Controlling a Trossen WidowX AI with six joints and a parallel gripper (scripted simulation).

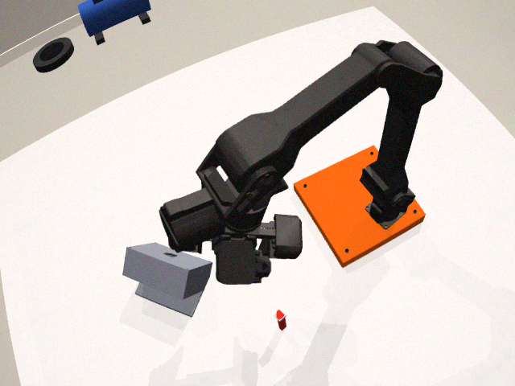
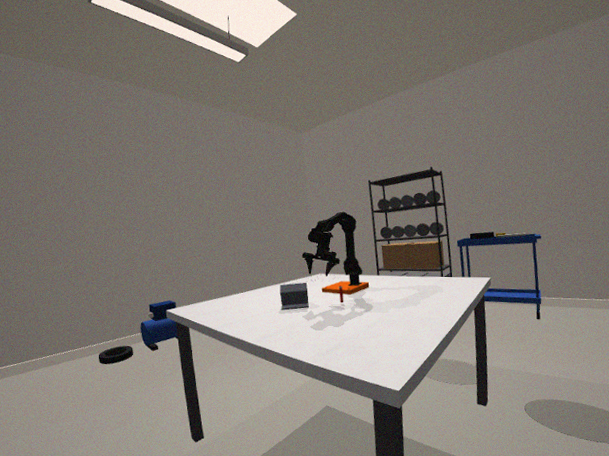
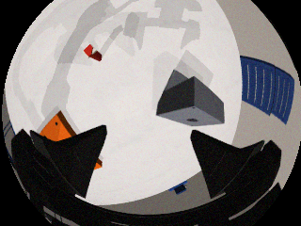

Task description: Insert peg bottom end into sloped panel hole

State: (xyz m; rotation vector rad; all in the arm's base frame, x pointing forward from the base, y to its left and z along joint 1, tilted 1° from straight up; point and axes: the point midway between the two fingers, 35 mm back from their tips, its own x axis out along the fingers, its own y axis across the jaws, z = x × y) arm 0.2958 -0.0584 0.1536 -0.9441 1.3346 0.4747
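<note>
A small red peg (image 1: 281,319) (image 2: 340,294) (image 3: 93,53) stands upright on the white table (image 1: 104,145), apart from everything else. The grey sloped panel (image 1: 158,269) (image 2: 293,295) (image 3: 188,104) stands to its left, with a small dark hole (image 1: 170,254) in its top face. My gripper (image 1: 235,230) (image 2: 319,268) (image 3: 150,132) is open wide and empty. It hangs well above the table, pointing down, between the panel and the orange base plate (image 1: 332,207) (image 2: 338,287) (image 3: 56,128). The peg lies well away from the fingers.
The arm's base is bolted to the orange plate. Off the table on the floor are a blue machine (image 1: 112,12) (image 2: 156,329) and a black tyre (image 1: 53,54) (image 2: 115,353). A shelf rack (image 2: 408,224) and a blue cart (image 2: 499,263) stand behind.
</note>
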